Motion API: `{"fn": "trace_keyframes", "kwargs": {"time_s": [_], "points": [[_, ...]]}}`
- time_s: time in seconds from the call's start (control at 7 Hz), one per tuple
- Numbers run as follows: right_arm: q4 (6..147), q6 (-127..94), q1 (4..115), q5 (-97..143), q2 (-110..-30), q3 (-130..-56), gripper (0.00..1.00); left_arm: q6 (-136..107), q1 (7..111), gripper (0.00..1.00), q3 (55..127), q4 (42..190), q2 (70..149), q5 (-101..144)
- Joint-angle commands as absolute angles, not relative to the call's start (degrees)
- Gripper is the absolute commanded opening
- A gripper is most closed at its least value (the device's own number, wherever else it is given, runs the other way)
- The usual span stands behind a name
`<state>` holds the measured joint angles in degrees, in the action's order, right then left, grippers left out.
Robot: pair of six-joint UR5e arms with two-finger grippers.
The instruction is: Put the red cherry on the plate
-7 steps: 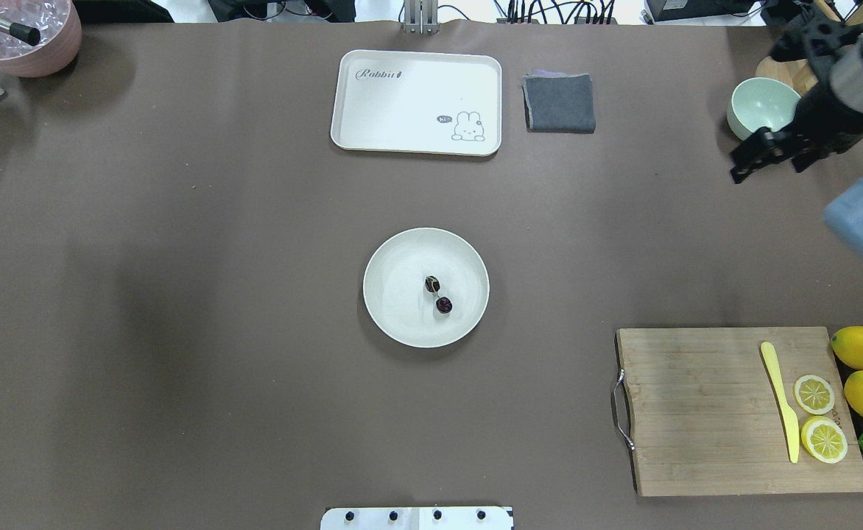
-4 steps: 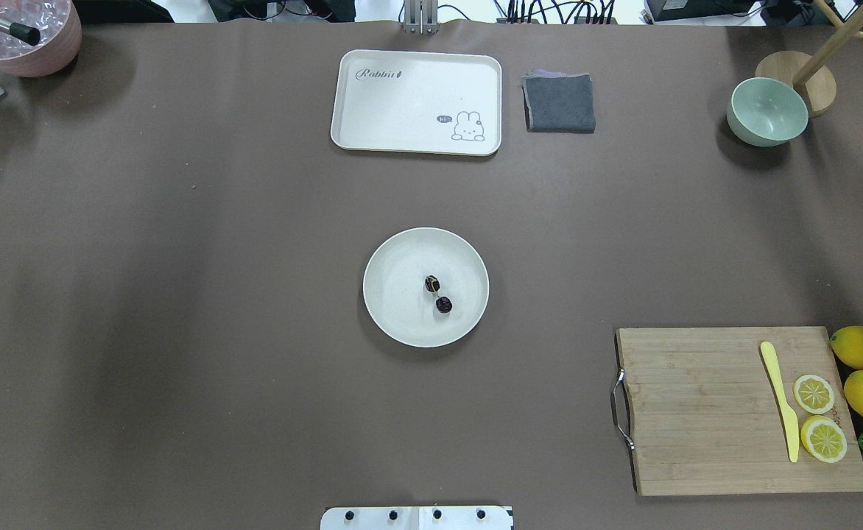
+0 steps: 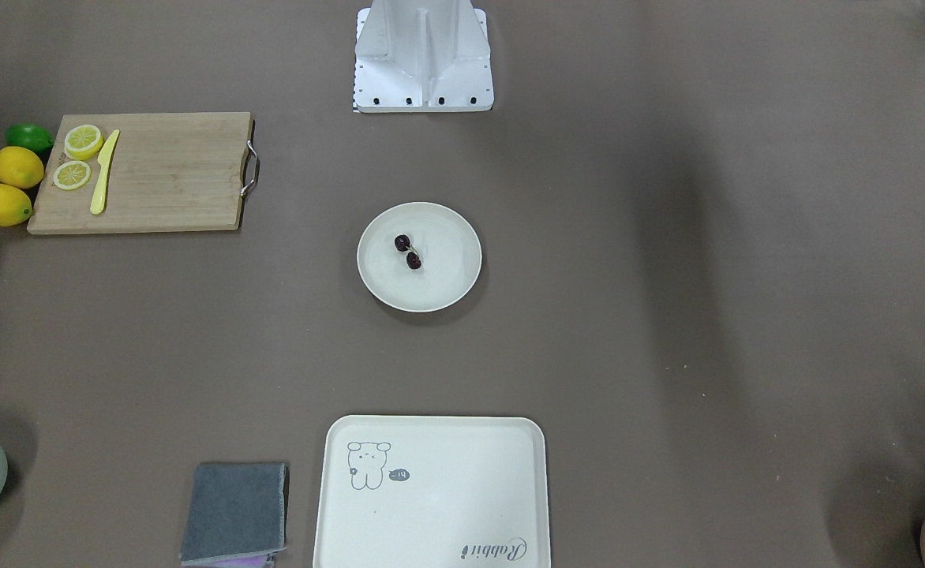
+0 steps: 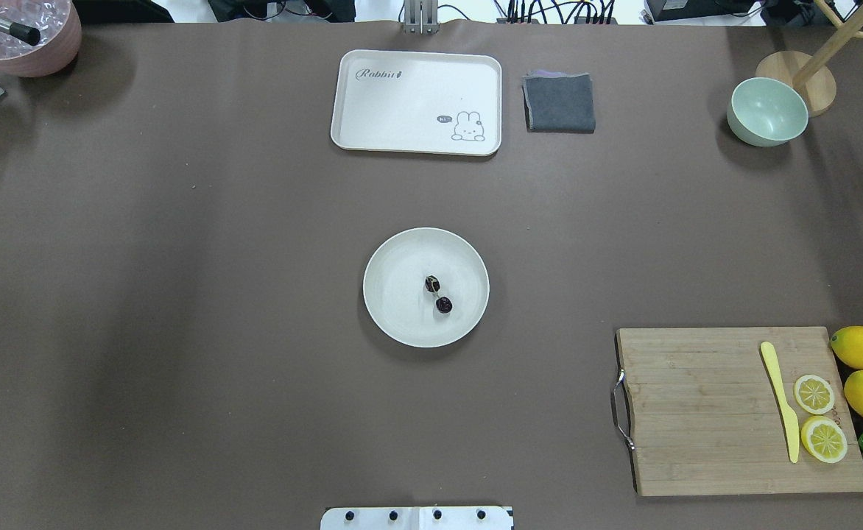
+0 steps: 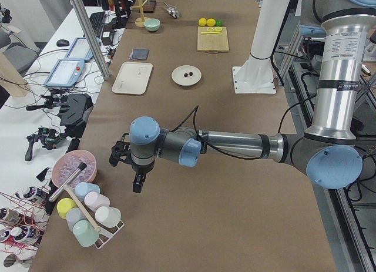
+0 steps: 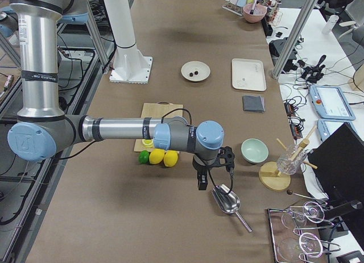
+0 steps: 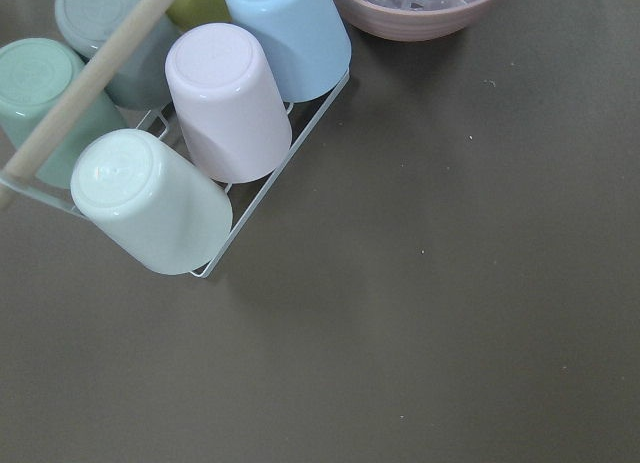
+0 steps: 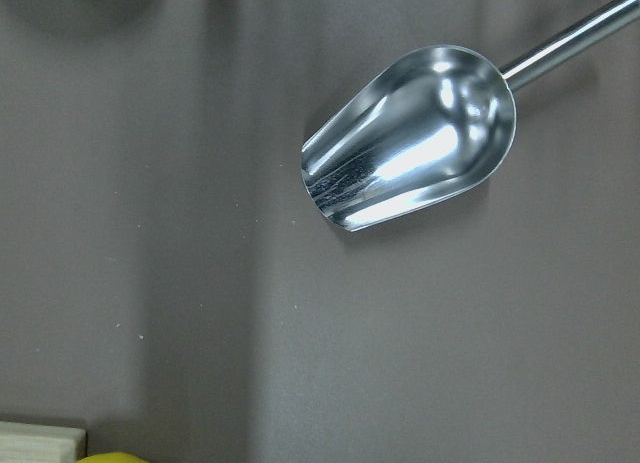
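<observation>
The red cherry [image 4: 438,294], a pair of tiny dark fruits on one stem, lies inside the round cream plate [image 4: 395,318] at the table's middle; the cherry [image 3: 408,252] and plate [image 3: 447,288] also show in the front-facing view. Neither gripper is near them. My left gripper [image 5: 136,185] hangs over the table's left end beside a cup rack, seen only in the left side view. My right gripper [image 6: 201,182] hangs over the right end above a metal scoop [image 8: 410,138], seen only in the right side view. I cannot tell whether either is open or shut.
A rabbit tray [image 4: 417,101] and a grey cloth [image 4: 559,103] lie at the far edge, a pale green bowl [image 4: 766,112] far right. A cutting board [image 4: 704,412] with a yellow knife, lemon slices and lemons lies near right. Cups on a rack [image 7: 180,143] stand far left.
My right arm, which was over the green bowl at the overhead view's top right a second ago, has drawn back out of that view. Cherry and plate have not moved.
</observation>
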<state>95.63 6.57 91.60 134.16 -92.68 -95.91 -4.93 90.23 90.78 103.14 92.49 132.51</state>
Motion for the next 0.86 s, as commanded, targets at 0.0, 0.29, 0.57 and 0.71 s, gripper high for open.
{"fn": "trace_keyframes", "kwargs": {"time_s": [0.0, 0.29, 0.57, 0.71], "points": [[95.62, 5.72, 92.37, 134.38, -93.08, -97.03, 1.0, -5.01, 90.18, 0.98, 92.54, 102.92, 90.97, 132.54], [95.62, 5.89, 92.64, 134.21, -92.99, -97.29, 1.0, -5.1, 90.18, 0.98, 92.29, 102.92, 90.62, 132.36], [95.62, 5.8, 92.64, 134.38, -93.16, -97.29, 1.0, -5.01, 90.09, 0.98, 92.02, 103.01, 90.7, 132.1], [95.62, 5.89, 92.81, 134.47, -93.25, -97.29, 1.0, -5.01, 90.09, 0.98, 92.02, 103.01, 90.7, 132.01]]}}
